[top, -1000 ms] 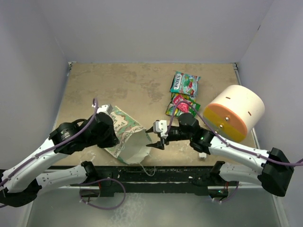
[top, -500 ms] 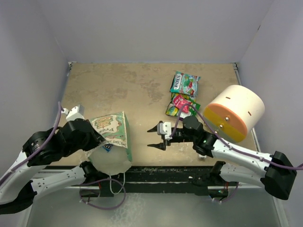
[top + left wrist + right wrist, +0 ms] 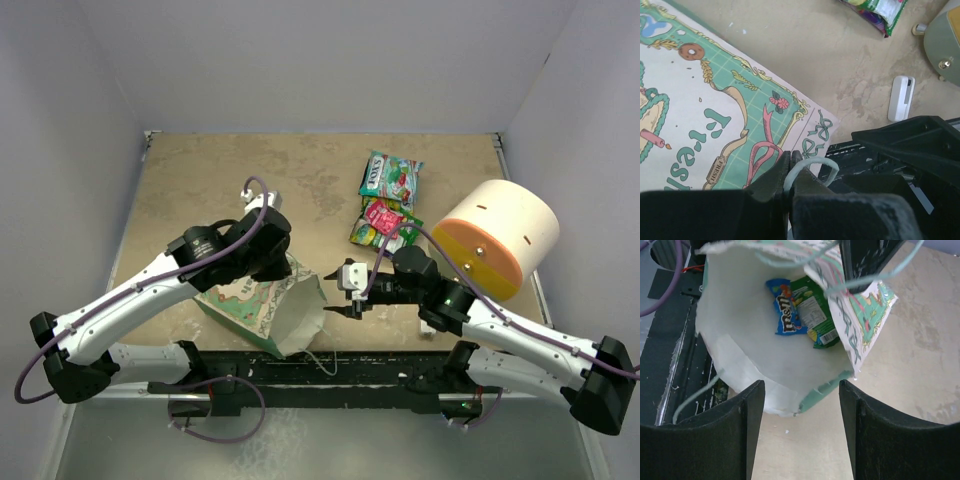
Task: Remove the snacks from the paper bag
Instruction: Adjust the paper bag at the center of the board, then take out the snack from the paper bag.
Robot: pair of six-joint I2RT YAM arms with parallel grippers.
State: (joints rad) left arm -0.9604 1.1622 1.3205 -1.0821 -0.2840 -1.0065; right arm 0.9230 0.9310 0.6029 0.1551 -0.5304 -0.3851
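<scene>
The mint-green paper bag (image 3: 250,305) lies tilted on the table near the front edge, with its white open mouth (image 3: 302,315) facing right. My left gripper (image 3: 289,268) is shut on the bag's string handle (image 3: 812,162) and holds the upper edge of the bag (image 3: 715,115) up. My right gripper (image 3: 334,291) is open and empty, just outside the mouth. In the right wrist view, between my open gripper (image 3: 800,385), a blue M&M's packet (image 3: 786,307) and a green packet (image 3: 815,310) lie inside the bag (image 3: 750,355). Green (image 3: 392,180), pink (image 3: 383,214) and yellow-green (image 3: 361,235) snack packets lie on the table.
A big cream cylinder with an orange end (image 3: 495,240) stands at the right. A small white stick (image 3: 901,97) lies near the table's front edge, by the black base rail (image 3: 330,365). Grey walls close in the left, back and right.
My left arm has swung the bag from the near left edge back toward the middle, so its mouth now faces my right gripper. The right gripper has shifted slightly to the right.
</scene>
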